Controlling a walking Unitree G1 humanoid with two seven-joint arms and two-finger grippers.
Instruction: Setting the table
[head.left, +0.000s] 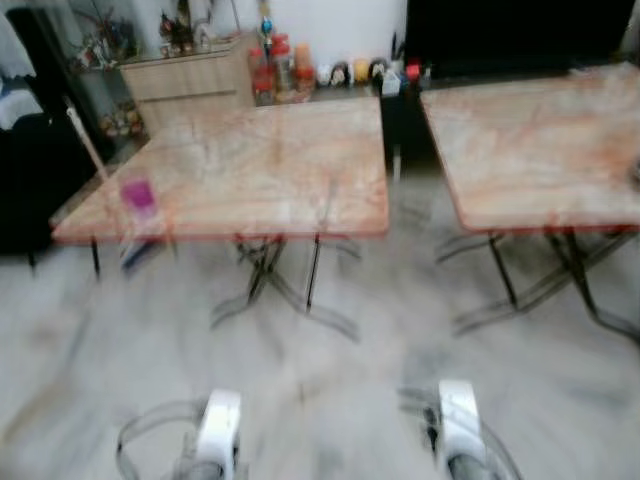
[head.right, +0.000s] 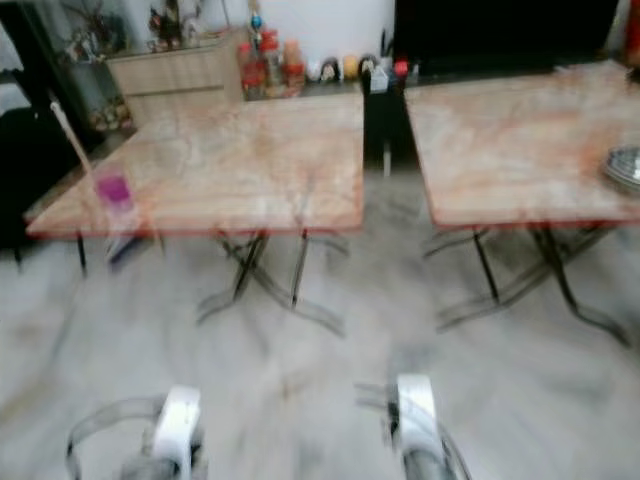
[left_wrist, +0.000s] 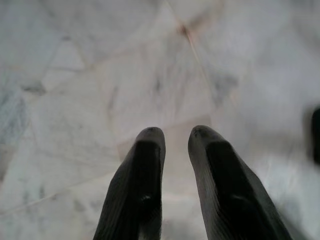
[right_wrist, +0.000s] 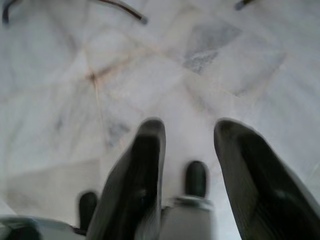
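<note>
On the far left you see a square folding table with a pinkish marble-pattern top (head.left: 260, 165), and near its left front corner stands a small purple cup. At the right, a second table of the same kind (head.right: 510, 140) carries a round metal dish (head.right: 625, 166) at its right edge. Both arms hang low over the grey marble floor (left_wrist: 100, 75). Your left gripper (left_wrist: 175, 136) has its fingers slightly apart and empty; your right gripper (right_wrist: 189, 127) is spread wider, also empty.
</note>
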